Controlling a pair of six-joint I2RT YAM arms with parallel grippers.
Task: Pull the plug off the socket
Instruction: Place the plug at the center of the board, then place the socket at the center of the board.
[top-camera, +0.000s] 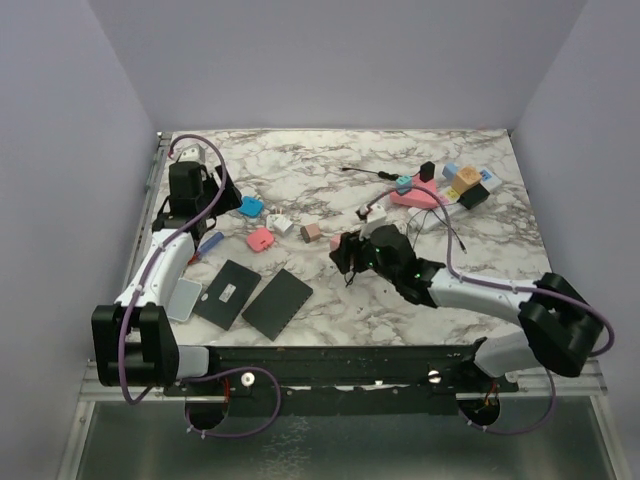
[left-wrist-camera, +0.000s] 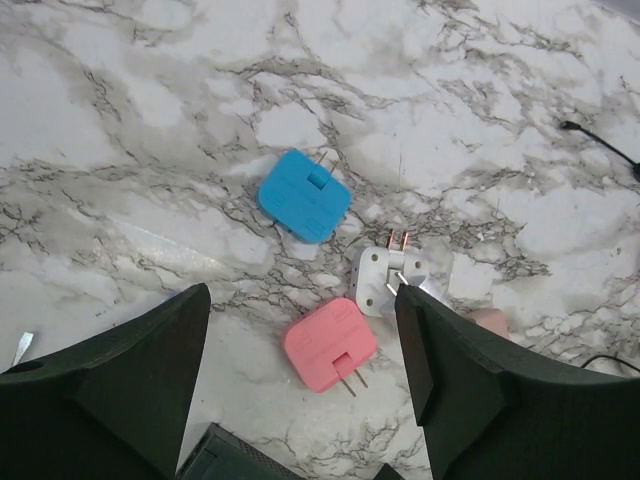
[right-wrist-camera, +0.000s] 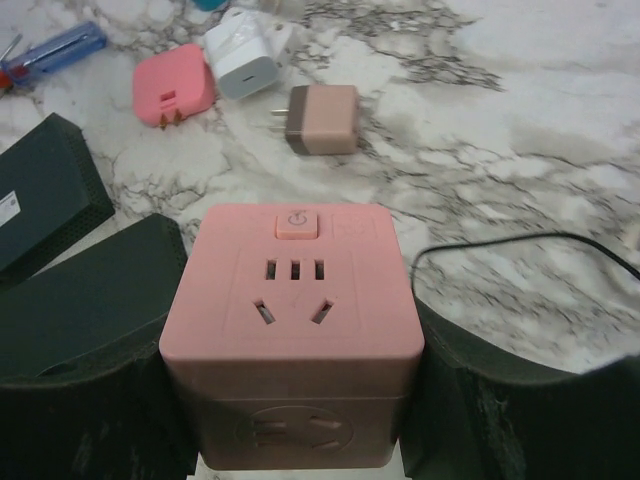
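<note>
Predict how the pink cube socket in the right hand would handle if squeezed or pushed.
The pink cube socket looks rigid, so it should keep shape in the right hand. Its smooth sides may slip under a light squeeze. Flat-faced and boxy, it probably slides rather than rolls.

A power symbol was seen on the button (right-wrist-camera: 296, 222) of the pink cube (right-wrist-camera: 295, 330); the white label (top-camera: 228, 291) on a black pad (top-camera: 220, 305) could not be read.

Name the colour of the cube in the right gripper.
The cube is pink, clearest in right wrist view.
</note>
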